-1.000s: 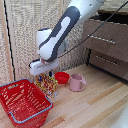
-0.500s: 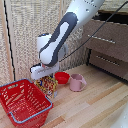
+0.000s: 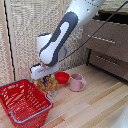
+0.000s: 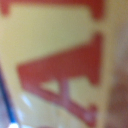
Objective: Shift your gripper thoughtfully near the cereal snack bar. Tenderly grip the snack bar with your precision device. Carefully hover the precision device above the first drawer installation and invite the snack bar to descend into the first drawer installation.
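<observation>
Pincer (image 3: 46, 76) is closing on snack bar (image 3: 47, 84).

Blurred cereal snack bar (image 4: 60, 65) overfills the wrist view.

White-and-grey gripper (image 3: 44, 73), centre-left of exterior view. Yellow-orange cereal snack bar (image 3: 48, 83) with multicoloured print below it; wrist view fills with yellow and blurred red lettering (image 4: 60, 75). Red plastic basket (image 3: 22, 101) with blue rim, lower left. Red bowl (image 3: 62, 77), pink cup (image 3: 76, 82). Brown drawer (image 3: 107, 37), silver handle (image 3: 102, 39), upper right. Pale wood table (image 3: 95, 107).
</observation>
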